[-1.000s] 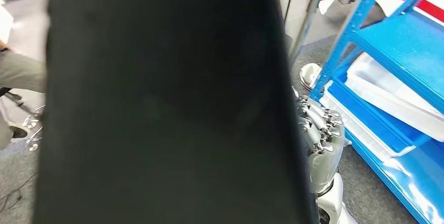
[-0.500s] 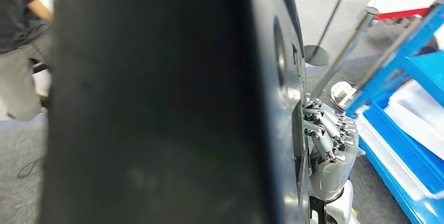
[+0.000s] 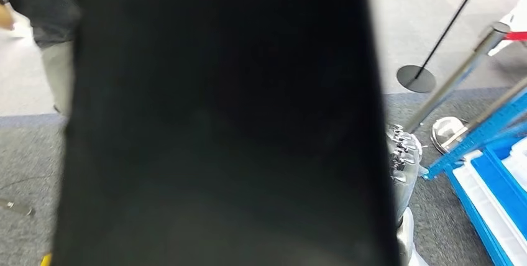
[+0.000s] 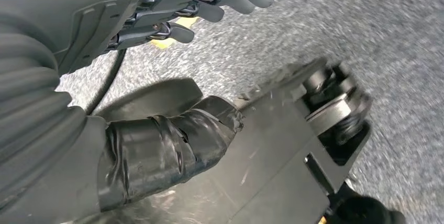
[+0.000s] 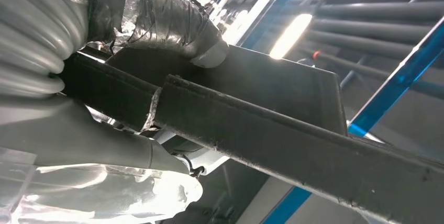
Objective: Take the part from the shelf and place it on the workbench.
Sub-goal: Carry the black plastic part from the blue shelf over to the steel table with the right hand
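Note:
A large flat black part (image 3: pixel 217 123) stands upright close in front of me and covers most of the head view. My right hand (image 3: pixel 403 154) grips its right edge, the silver fingers showing just past it. In the right wrist view the taped thumb of the right hand (image 5: pixel 173 20) wraps over the part's dark rim (image 5: pixel 293 135). In the left wrist view my left hand (image 4: pixel 94 41) is open with its taped thumb lying on the part's face. The left hand's darker fingers stretch out over the grey carpet.
A blue shelf frame (image 3: pixel 491 129) with blue and white trays (image 3: pixel 497 197) stands at the lower right. A metal barrier post (image 3: pixel 453 82) and a round base (image 3: pixel 415 78) are beyond it. A person (image 3: pixel 43 5) stands at the upper left on the grey floor.
The whole picture has shifted: the camera has turned away from the shelf, which slid toward the right edge. The part stays in my right hand throughout.

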Controlling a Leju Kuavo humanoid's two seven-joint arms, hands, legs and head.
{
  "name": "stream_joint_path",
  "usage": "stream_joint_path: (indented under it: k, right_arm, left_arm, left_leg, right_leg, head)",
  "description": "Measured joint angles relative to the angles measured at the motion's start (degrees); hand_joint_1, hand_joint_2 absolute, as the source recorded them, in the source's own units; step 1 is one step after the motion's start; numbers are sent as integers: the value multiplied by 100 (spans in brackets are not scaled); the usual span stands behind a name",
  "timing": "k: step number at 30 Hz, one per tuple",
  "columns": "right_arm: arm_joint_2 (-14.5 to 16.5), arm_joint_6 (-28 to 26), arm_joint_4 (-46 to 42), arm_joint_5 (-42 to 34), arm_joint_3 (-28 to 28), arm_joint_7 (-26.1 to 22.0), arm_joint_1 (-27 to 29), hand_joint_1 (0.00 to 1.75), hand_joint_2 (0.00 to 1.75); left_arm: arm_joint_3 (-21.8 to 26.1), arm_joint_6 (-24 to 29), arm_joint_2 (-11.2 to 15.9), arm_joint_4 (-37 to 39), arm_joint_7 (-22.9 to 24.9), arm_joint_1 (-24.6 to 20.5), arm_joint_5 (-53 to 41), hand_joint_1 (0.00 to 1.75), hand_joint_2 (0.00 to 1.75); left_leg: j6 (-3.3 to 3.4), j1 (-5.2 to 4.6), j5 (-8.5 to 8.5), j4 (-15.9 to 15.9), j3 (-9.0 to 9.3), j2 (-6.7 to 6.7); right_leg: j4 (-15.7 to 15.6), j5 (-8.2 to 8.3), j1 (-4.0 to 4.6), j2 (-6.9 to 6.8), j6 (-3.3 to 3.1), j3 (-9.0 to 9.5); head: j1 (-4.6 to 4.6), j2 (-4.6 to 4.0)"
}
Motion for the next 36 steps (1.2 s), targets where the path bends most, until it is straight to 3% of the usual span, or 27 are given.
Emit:
stream_joint_path:
  k: [2, 4, 6, 7, 9, 11, 12, 13, 14, 15, 17, 18, 20, 22, 24, 26, 28, 29, 30, 33, 35, 36]
  right_arm:
    - [-1, 0, 0, -13, 0, 31, 2, 175, 175]
    - [-2, -3, 0, -41, -1, 73, 5, 175, 175]
    - [-3, -8, -1, -88, -3, 104, 8, 175, 175]
    - [-4, -11, -1, -123, -6, 117, 9, 175, 175]
    - [-6, -30, -1, -206, -12, 143, 17, 175, 175]
    - [-8, -57, 2, -275, -15, 154, 55, 175, 175]
    - [-8, -68, 6, -300, -15, 147, 82, 175, 175]
    - [-9, -74, 11, -325, -15, 132, 108, 175, 175]
    - [-9, -80, 17, -351, -15, 111, 124, 175, 175]
    - [-9, -83, 21, -382, -15, 87, 133, 175, 175]
    - [-8, -87, 27, -435, -15, 49, 145, 175, 175]
    - [-6, -91, 30, -460, -15, 23, 154, 175, 175]
    - [-1, -98, 36, -515, -15, -54, 179, 175, 175]
    - [7, -102, 41, -569, -16, -129, 201, 175, 175]
    - [28, -106, 46, -598, -17, -163, 221, 175, 175]
    - [48, -111, 49, -604, -17, -173, 251, 175, 175]
    - [56, -114, 53, -606, -17, -176, 274, 175, 175]
    - [62, -114, 56, -606, -17, -177, 281, 175, 175]
    - [69, -114, 60, -606, -17, -178, 285, 175, 175]
    - [80, -114, 63, -606, -17, -188, 287, 175, 175]
    - [81, -115, 64, -611, -19, -198, 289, 175, 175]
    - [84, -115, 64, -632, -20, -210, 291, 175, 175]
  left_arm:
    - [0, 3, 1, 0, 14, -8, 0, 0, 175]
    - [0, 26, 2, 0, 16, -27, -19, 0, 175]
    - [0, 96, 3, 0, 5, -27, -70, 0, 175]
    - [0, 136, 2, 0, -4, -17, -100, 0, 175]
    - [-1, 197, -2, 0, -14, -12, -144, 0, 175]
    - [-1, 220, -13, 0, -16, -22, -158, 0, 175]
    - [-1, 224, -20, 0, -16, -24, -161, 0, 175]
    - [-1, 225, -27, 0, -16, -23, -161, 0, 175]
    - [-1, 227, -30, 0, -16, -19, -158, 0, 175]
    - [-2, 232, -33, 0, -19, -15, -155, 0, 175]
    - [-2, 245, -39, 0, -31, -15, -147, 0, 175]
    - [-1, 251, -44, 0, -41, -17, -144, 0, 175]
    - [-1, 260, -51, 0, -76, -13, -139, 0, 175]
    - [-1, 274, -48, 0, -123, 7, -137, 0, 175]
    - [-1, 289, -43, -1, -159, 17, -136, 0, 175]
    - [-2, 293, -43, -2, -177, 1, -134, 0, 175]
    - [-2, 292, -45, -2, -183, -9, -134, 0, 175]
    - [-2, 292, -46, -2, -184, -4, -134, 0, 175]
    - [-2, 292, -46, -2, -184, 3, -134, 0, 175]
    - [-2, 293, -46, -2, -185, 0, -134, 0, 175]
    - [-2, 296, -45, -2, -189, -15, -134, 0, 175]
    - [-2, 305, -44, -2, -199, -12, -134, 0, 175]
  left_leg:
    - [77, -53, 244, -745, 402, 227]
    - [166, -114, 270, -1067, 558, 355]
    - [239, -115, 285, -1107, 565, 236]
    - [269, -100, 301, -1150, 596, 174]
    - [340, -60, 340, -1235, 671, 62]
    - [383, -59, 344, -1251, 685, -57]
    - [392, -64, 340, -1246, 683, -129]
    - [395, -69, 336, -1237, 682, -209]
    - [393, -72, 330, -1222, 681, -288]
    - [386, -72, 322, -1200, 681, -370]
    - [352, -77, 296, -1140, 667, -511]
    - [326, -77, 289, -1117, 647, -575]
    - [258, -69, 288, -1104, 604, -676]
    - [190, -47, 293, -1115, 581, -732]
    - [131, -57, 189, -934, 488, -532]
    - [77, -55, -100, -344, 187, -223]
    - [34, -25, -332, 312, -174, -101]
    - [22, -12, -314, 419, -243, -76]
    - [19, -3, -198, 313, -199, -52]
    - [75, -30, 271, -760, 351, 194]
    - [157, -79, 314, -1091, 522, 296]
    - [198, -99, 306, -1091, 522, 253]
  right_leg:
    - [-7, -26, 18, -114, 30, 40]
    - [-29, -45, 40, -211, 81, 69]
    - [-68, -60, 57, -303, 151, 108]
    - [-56, -85, 53, -273, 184, 128]
    - [253, -290, 44, -39, 223, 19]
    - [962, -626, 41, 215, 221, -332]
    - [1274, -724, 45, 258, 220, -511]
    - [1436, -723, 47, 279, 218, -623]
    - [1375, -603, 47, 293, 213, -628]
    - [1114, -399, 44, 314, 205, -532]
    - [373, -28, 29, 493, 183, -221]
    - [119, 50, 22, 587, 174, -114]
    - [-48, 33, 35, 682, 149, -49]
    - [-71, 49, 40, 582, 93, -15]
    - [-118, 65, 11, 465, 27, 43]
    - [-139, 57, 6, 329, -15, 72]
    - [-135, 32, 15, 183, -27, 84]
    - [-132, 15, 16, 113, -24, 95]
    - [-129, -5, 14, 47, -14, 112]
    - [-124, -82, 22, -135, 48, 197]
    - [-141, -121, 47, -220, 115, 241]
    - [-161, -131, 58, -260, 149, 261]
  head:
    - [2, 0]
    - [5, 0]
    - [5, 0]
    - [13, 0]
    - [22, 0]
    - [24, 0]
    - [25, 0]
    - [24, 0]
    - [24, 0]
    - [24, 0]
    - [21, 0]
    - [16, 0]
    - [7, 0]
    - [7, 0]
    - [-35, 0]
    - [-91, 0]
    - [-107, 0]
    - [-108, 0]
    - [-108, 0]
    - [-108, 0]
    - [-105, 0]
    - [-106, 0]
